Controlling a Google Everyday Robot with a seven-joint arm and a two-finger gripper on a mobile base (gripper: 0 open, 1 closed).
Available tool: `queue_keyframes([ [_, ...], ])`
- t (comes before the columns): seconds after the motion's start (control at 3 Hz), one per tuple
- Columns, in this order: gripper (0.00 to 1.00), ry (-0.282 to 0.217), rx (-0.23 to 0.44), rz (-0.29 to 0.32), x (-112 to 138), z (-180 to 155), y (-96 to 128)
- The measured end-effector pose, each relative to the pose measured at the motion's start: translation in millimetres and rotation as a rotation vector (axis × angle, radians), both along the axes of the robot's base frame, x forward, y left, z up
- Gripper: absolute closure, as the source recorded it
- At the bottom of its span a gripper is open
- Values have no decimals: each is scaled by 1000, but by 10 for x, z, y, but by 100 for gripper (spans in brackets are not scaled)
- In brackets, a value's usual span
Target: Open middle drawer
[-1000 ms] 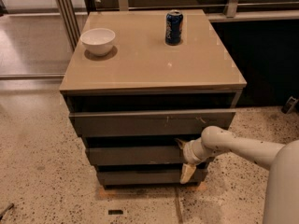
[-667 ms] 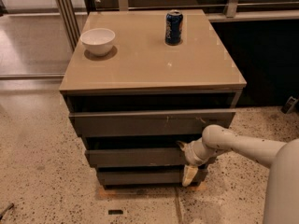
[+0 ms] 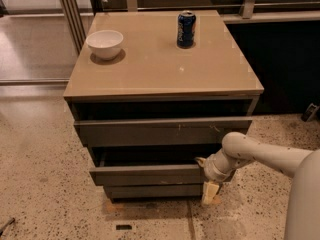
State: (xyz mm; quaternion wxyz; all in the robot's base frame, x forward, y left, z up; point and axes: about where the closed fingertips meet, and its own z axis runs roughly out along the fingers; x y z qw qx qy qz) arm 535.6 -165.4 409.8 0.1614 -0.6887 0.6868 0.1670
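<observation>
The middle drawer [image 3: 145, 175] is a plain dark grey-brown front, below the widest scratched front [image 3: 160, 132] and above the narrowest bottom front [image 3: 150, 190]. It stands pulled out a little, with a dark gap above it. My gripper [image 3: 204, 176] is at the drawer's right end, open around the front's edge. One pale finger [image 3: 210, 191] hangs below the front and the other tip shows just above it. The pale arm [image 3: 260, 156] comes in from the lower right.
On the tan cabinet top [image 3: 165, 64] stand a white bowl [image 3: 105, 43] at back left and a blue soda can [image 3: 186, 29] at back centre. Speckled floor surrounds the cabinet. A dark wall panel is to the right, a metal railing behind.
The middle drawer has slid out toward the camera, and my gripper has moved outward with it at its right end.
</observation>
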Motion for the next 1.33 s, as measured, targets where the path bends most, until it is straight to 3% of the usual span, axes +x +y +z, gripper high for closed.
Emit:
queue_keyframes([
  [1.33,0,296,33,16,-874,346,-112],
])
